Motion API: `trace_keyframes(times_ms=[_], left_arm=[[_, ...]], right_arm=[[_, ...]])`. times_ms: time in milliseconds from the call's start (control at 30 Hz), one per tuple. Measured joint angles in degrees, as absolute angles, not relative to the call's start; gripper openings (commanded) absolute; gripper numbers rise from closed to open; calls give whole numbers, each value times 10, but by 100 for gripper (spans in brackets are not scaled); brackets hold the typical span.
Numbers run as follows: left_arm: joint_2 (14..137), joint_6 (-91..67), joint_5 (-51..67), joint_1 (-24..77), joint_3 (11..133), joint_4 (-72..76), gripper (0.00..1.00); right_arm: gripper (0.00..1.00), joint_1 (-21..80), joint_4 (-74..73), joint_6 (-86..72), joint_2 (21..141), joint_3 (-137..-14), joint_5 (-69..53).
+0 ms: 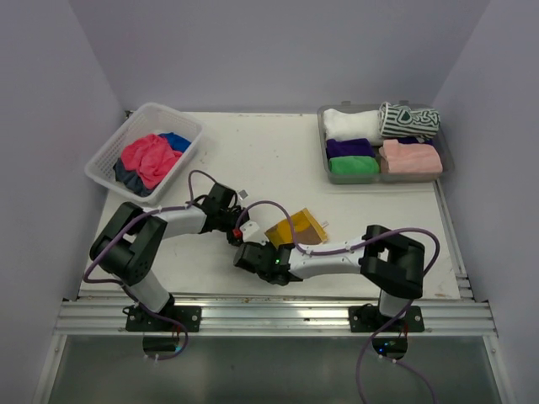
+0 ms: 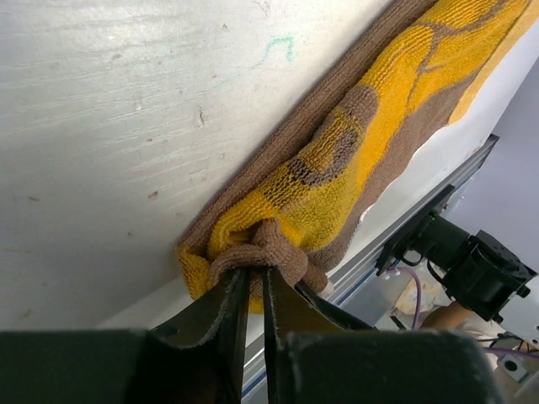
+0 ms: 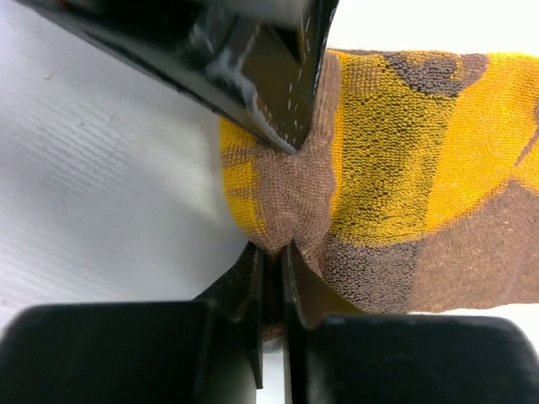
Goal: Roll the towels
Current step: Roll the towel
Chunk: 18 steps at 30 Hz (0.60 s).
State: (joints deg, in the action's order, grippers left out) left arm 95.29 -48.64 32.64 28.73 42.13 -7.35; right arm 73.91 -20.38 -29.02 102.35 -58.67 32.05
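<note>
The yellow-and-brown towel (image 1: 296, 229) lies on the bench (image 1: 253, 151) just ahead of the arms, its length running off rightward from the bunched end that the left gripper (image 2: 253, 282) and right gripper (image 3: 271, 252) each pinch tight, close together.

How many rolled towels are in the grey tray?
5: white towel at far left, striped towel at far right, purple towel and green towel near left, pink towel near right. A dark sliver behind the pink one may be another.
</note>
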Motion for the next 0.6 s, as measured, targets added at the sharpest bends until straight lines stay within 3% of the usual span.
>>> trace_keyframes(times_ms=[100,300,600], left_arm=[[934,-483,337,271,417,-86,36],[849,-453,342,211,414,-140,57],[788,-419,342,195,406,-203,72]], right_arm=[[0,737,-170,-288,1006,-562,308],[0,702,-108,-284,981,-538,206],[0,650,-26,-314,968,-508,28]])
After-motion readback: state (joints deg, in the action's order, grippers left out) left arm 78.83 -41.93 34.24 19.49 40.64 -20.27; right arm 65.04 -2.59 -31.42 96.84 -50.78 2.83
